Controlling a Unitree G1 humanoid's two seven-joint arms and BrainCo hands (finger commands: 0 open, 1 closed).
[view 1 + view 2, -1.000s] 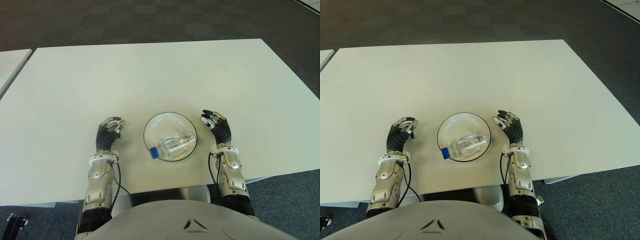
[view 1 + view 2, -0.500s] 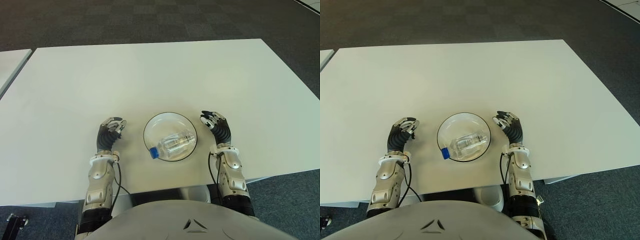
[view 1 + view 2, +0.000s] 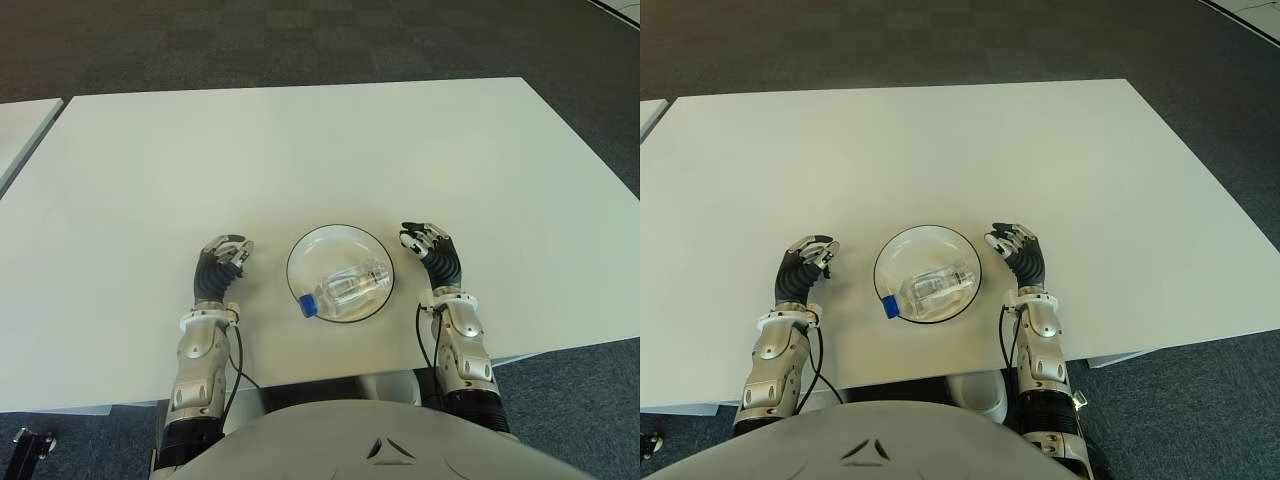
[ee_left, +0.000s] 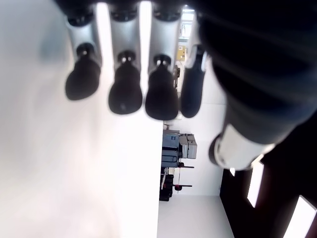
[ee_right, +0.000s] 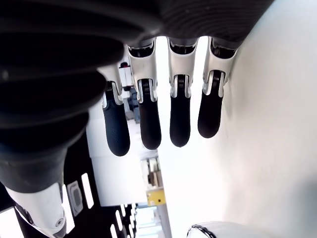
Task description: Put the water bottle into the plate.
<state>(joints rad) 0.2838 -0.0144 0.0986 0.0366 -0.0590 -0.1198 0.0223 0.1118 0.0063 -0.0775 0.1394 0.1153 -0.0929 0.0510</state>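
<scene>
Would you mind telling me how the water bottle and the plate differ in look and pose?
The water bottle is clear with a blue cap; the plate is white with a dark rim. The bottle lies on its side inside the plate, while the plate sits flat on the table. Neither the left hand nor the right hand holds either.

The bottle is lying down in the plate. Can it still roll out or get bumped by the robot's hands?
It might. The water bottle lies on its side in the plate, and its blue cap sits at the near rim, so a nudge could roll it out. The left hand and the right hand show close on either side of the plate, holding nothing; a careless move by either could knock the plate and shake the bottle loose.
</scene>
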